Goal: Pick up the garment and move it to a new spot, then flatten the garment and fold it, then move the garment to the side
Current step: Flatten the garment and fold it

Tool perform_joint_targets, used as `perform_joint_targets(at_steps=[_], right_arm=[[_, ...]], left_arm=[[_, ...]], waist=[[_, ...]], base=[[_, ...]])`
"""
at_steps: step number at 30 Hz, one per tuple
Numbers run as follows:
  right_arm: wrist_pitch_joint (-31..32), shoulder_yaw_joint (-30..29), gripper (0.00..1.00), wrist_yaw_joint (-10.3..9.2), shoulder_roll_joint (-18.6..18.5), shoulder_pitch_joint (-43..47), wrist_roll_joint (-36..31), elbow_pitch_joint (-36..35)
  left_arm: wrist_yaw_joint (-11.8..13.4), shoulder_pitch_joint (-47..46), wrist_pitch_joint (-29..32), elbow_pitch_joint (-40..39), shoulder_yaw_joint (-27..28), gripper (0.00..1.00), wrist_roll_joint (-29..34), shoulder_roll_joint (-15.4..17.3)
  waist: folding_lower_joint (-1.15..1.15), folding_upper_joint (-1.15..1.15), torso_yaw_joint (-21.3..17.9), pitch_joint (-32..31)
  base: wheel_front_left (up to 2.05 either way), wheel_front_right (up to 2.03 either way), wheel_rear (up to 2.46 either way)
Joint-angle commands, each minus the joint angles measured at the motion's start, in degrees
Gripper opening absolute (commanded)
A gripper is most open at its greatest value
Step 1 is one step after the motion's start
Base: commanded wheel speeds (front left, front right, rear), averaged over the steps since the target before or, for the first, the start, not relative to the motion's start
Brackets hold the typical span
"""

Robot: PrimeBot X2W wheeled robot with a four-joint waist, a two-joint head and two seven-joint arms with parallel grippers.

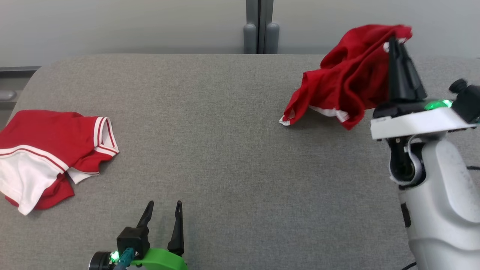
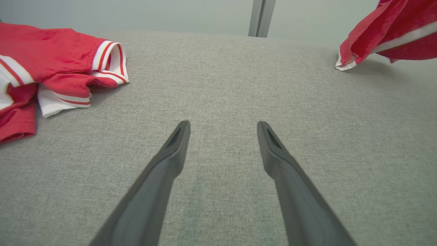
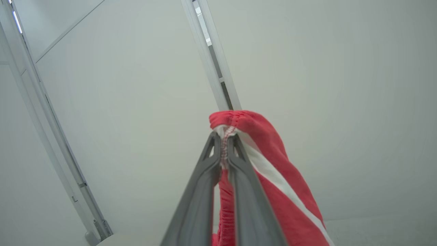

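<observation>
The right tool (image 1: 394, 41) is clamping the red garment (image 1: 345, 82) by its hem above the far right of the grey surface (image 1: 225, 131), cloth draping down leftward from its tips. The left tool (image 1: 163, 210) is hovering near the front, fingers (image 1: 177, 225) apart.

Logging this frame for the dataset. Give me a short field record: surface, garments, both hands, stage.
surface: grey fabric table
held garment: red with white trim, lifted at far right, lowest corner down at the table
other garment: red and white, lying crumpled at the left edge
right hand: shut on held garment's edge, raised
left hand: open, empty, over bare table
stage: garment picked up, not yet set down, flattened or folded
</observation>
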Motion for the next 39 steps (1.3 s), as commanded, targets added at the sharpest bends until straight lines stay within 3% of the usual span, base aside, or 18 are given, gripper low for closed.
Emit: perform_joint_targets(at_steps=[1,5,9,19,20,21,22,23,29,31,34,39], right_arm=[[-0.01,-1.17,0.0,-0.06,-0.46,-1.75,-1.12,-0.86],[-0.01,-4.33,0.0,-0.05,-1.85,-6.43,-2.57,-2.16],[-0.01,-3.53,0.0,-0.05,-3.05,-9.2,-3.37,-1.69],[-0.01,8.47,0.0,-0.04,-1.61,-10.24,-4.3,3.98],[0.0,10.12,0.06,-0.04,-1.42,-9.65,-4.28,5.39],[-0.01,12.83,0.27,-0.04,-1.15,-9.09,-3.98,7.12],[0.01,15.17,0.38,-0.04,-0.94,-8.73,-3.65,8.51],[0.07,18.34,1.0,-0.05,-0.73,-8.37,-3.44,10.28],[0.21,37.32,1.0,-0.07,-0.25,-6.43,3.87,16.2],[0.06,40.69,1.0,-0.07,-0.36,-6.48,6.41,16.86],[-0.07,42.34,1.0,-0.07,-0.34,-6.7,7.9,17.64],[-0.08,36.63,1.0,-0.06,-0.3,-4.07,4.28,19.57]], left_arm=[[0.2,0.52,-0.04,0.01,-0.22,1.0,-0.13,0.21],[0.45,0.95,-0.04,0.16,-0.76,1.0,-0.73,0.21],[0.58,1.38,-0.04,0.41,-0.42,1.0,-0.6,0.21],[0.41,1.99,-0.04,0.71,-0.14,1.0,-0.83,0.21],[0.4,2.03,-0.04,0.72,-0.21,1.0,-0.88,0.21],[0.36,2.08,-0.04,0.72,-0.32,1.0,-0.93,0.2],[0.35,2.07,-0.04,0.76,-0.4,1.0,-1.0,0.2],[0.39,2.0,-0.04,0.76,-0.49,1.0,-1.06,0.21],[0.48,0.96,-0.04,1.25,-0.96,1.0,-1.31,0.21],[0.54,0.7,-0.04,1.28,-0.97,1.0,-1.33,0.2],[0.66,0.47,-0.04,1.22,-0.78,1.0,-1.33,0.2],[1.05,0.4,-0.03,0.92,-0.57,1.0,-1.1,0.2]], waist=[[0.0,0.0,-0.32,-0.45],[0.0,0.0,0.1,-0.81],[0.0,0.0,0.82,-1.36],[0.0,0.0,3.45,-2.78],[0.0,0.0,3.69,-2.81],[0.0,0.0,3.93,-2.78],[0.0,0.0,4.12,-2.67],[0.0,0.0,4.31,-2.53],[0.0,0.0,5.44,-1.79],[0.0,0.0,5.56,-1.58],[0.0,0.0,5.46,-1.31],[0.0,0.0,4.7,-1.18]], base=[[0.0,0.0,0.0],[0.0,0.0,0.0],[0.0,0.0,0.0],[0.0,0.0,0.0],[0.0,0.0,0.0],[0.0,0.0,0.0],[0.0,0.0,0.0],[0.0,0.0,0.0],[0.0,0.0,0.0],[0.0,0.0,0.0],[0.0,0.0,0.0],[0.0,0.0,0.0]])
